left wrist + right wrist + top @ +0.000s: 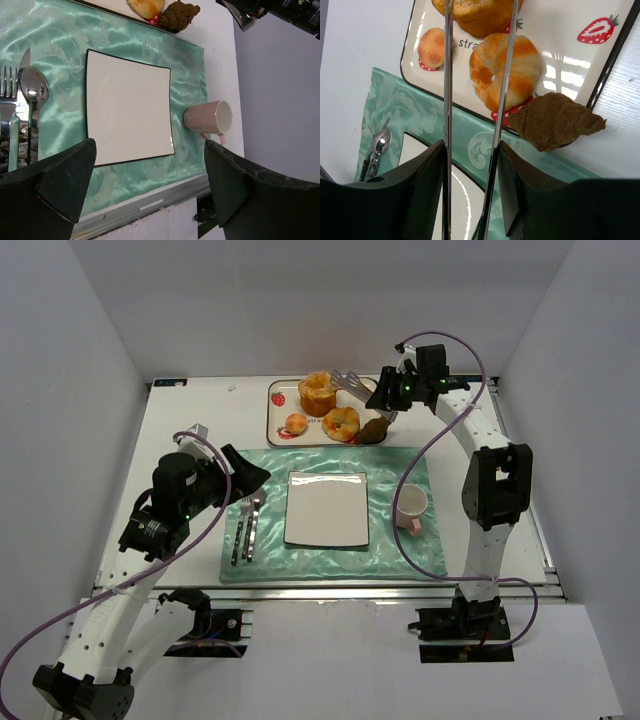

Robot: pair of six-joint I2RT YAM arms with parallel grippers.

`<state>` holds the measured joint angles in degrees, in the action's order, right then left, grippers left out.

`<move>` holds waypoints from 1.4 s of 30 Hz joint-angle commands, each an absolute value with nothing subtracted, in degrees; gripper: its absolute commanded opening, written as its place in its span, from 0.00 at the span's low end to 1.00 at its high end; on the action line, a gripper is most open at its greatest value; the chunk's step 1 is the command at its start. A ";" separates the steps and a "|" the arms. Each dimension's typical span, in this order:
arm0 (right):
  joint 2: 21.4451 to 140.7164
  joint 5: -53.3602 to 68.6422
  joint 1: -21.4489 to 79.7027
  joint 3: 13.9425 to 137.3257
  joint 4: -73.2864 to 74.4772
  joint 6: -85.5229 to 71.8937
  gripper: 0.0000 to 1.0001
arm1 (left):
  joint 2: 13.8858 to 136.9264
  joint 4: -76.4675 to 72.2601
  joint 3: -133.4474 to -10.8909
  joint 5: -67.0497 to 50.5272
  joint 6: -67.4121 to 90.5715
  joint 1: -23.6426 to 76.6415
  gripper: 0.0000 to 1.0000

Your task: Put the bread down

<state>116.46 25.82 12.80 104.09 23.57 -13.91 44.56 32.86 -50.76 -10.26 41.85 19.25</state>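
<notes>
The bread (318, 392), a tall golden muffin with a browned top, stands at the back of the strawberry-print tray (281, 400). In the right wrist view only its lower part (475, 12) shows at the top edge. My right gripper (386, 398) (471, 147) is partly open around metal tongs (350, 380) (447, 75), whose two arms reach toward the bread. The tong tips are out of the wrist view. My left gripper (247, 476) (150, 146) is open and empty above the left part of the green mat.
A flatter golden bun (341, 423), a small bun (296, 424) and a dark brown pastry (376, 429) share the tray. A white square plate (327, 507) lies mid-mat (390, 550), with a fork and a spoon (253, 525) to its left and a pink cup (411, 505) to its right.
</notes>
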 commanded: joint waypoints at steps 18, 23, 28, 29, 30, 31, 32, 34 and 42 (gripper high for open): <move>123.13 22.24 14.59 113.03 21.53 -16.35 0.52 | 45.52 31.64 -52.56 -10.46 41.92 19.42 0.98; 124.98 21.62 14.85 114.34 21.36 -15.73 0.54 | 46.58 31.20 -53.00 -10.72 41.75 19.42 0.98; 126.38 22.06 15.64 115.66 21.01 -15.82 0.55 | 47.11 31.20 -53.26 -11.07 41.75 19.42 0.98; 126.47 22.23 15.82 115.75 21.01 -15.99 0.55 | 47.02 31.20 -53.35 -11.07 41.75 19.42 0.98; 126.65 22.24 16.08 116.01 20.83 -16.17 0.55 | 47.11 31.29 -53.35 -11.07 41.75 19.42 0.98; 126.74 22.24 16.08 116.10 20.66 -16.43 0.55 | 47.11 31.46 -53.44 -10.99 41.75 19.42 0.98; 126.74 22.24 16.17 116.19 20.31 -16.78 0.55 | 47.20 31.46 -53.52 -11.07 41.75 19.42 0.98; 127.35 22.15 16.35 116.72 20.21 -16.96 0.54 | 47.20 31.46 -53.61 -11.07 41.75 19.42 0.98; 128.23 21.44 16.70 115.93 20.39 -17.23 0.46 | 47.64 31.64 -54.05 -10.72 41.66 19.42 0.98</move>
